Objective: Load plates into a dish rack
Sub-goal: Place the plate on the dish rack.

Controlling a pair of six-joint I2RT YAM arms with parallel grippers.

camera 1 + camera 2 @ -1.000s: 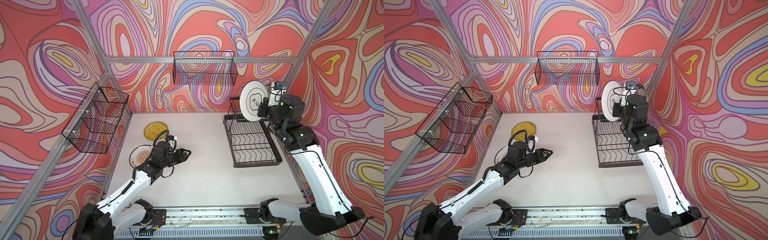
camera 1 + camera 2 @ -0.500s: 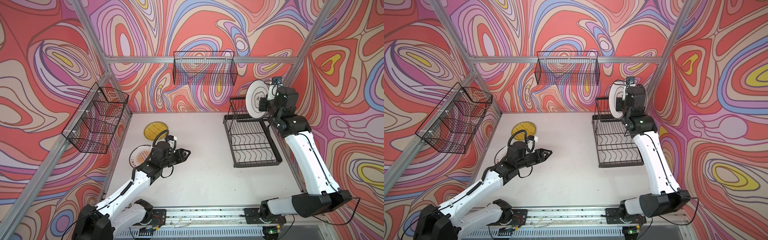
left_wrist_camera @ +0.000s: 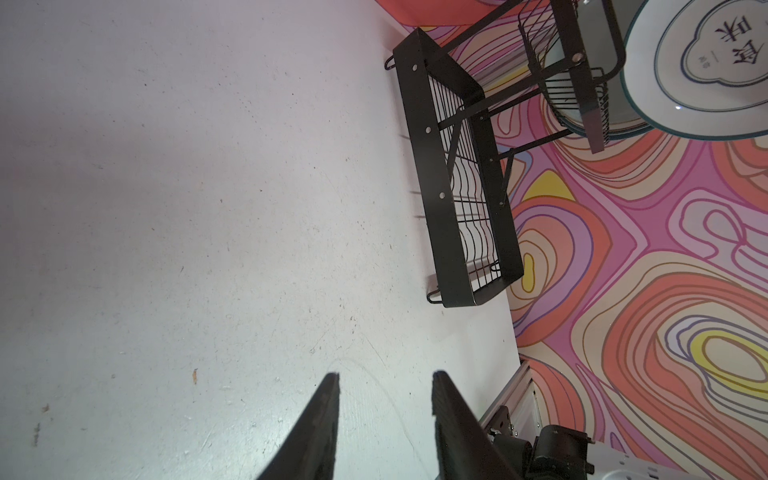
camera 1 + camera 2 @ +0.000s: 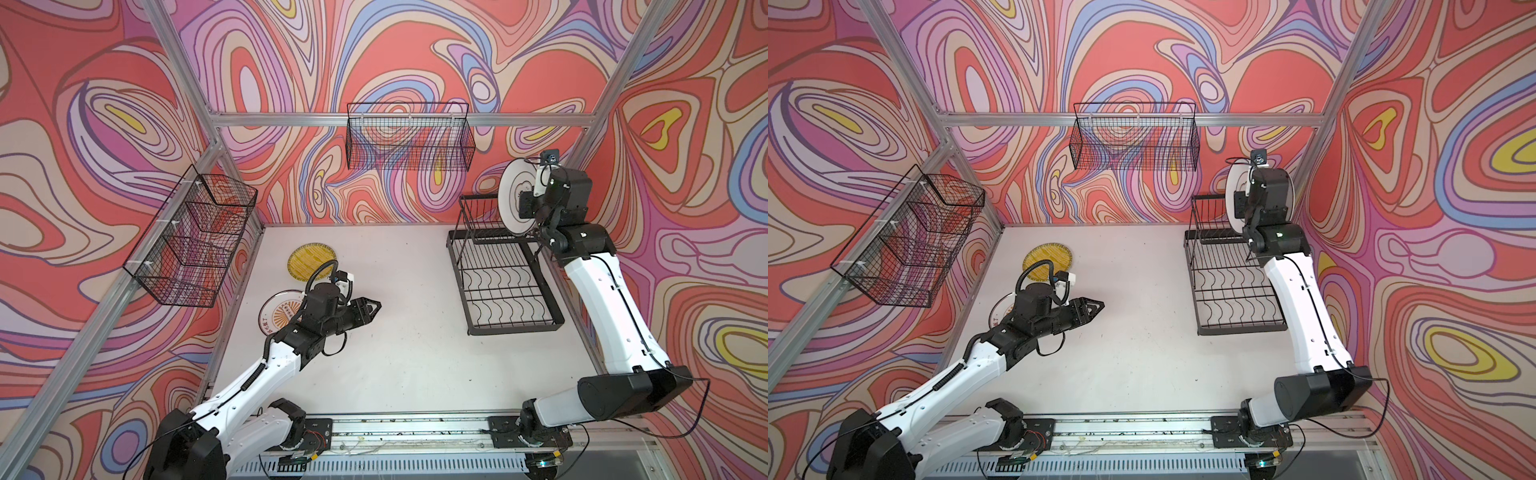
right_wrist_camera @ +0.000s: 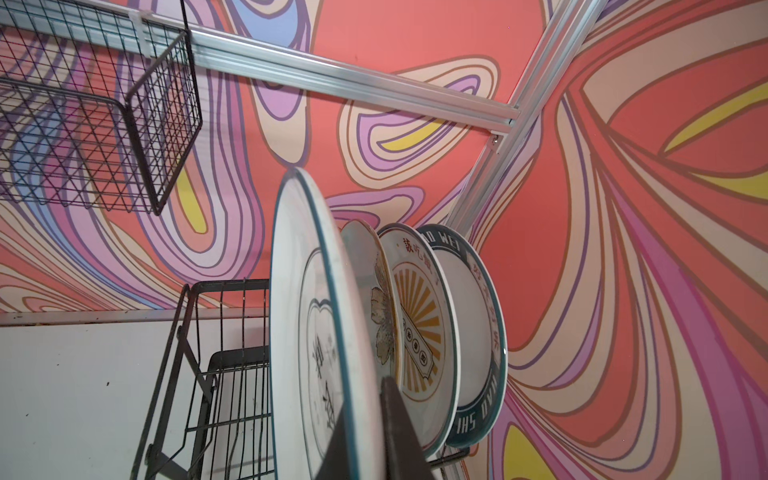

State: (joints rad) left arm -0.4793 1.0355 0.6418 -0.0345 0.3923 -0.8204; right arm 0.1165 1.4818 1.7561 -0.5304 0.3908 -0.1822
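White character plate (image 4: 509, 208) mostly hid racked plates (image 5: 419, 324) in both top views. Right gripper (image 5: 368, 399) clamped its rim over dish rack (image 4: 515, 328); left gripper (image 3: 384, 376) hovered parted, empty.

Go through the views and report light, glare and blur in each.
Both top views: even, diffuse light, barely any shadow on the table, all sharp. Left wrist: the open left claw is a soft dark shape near the lens; a small glint sits on the white plate with Chinese characters. Right wrist: that plate, close up, looks softer than the racked plates behind it.
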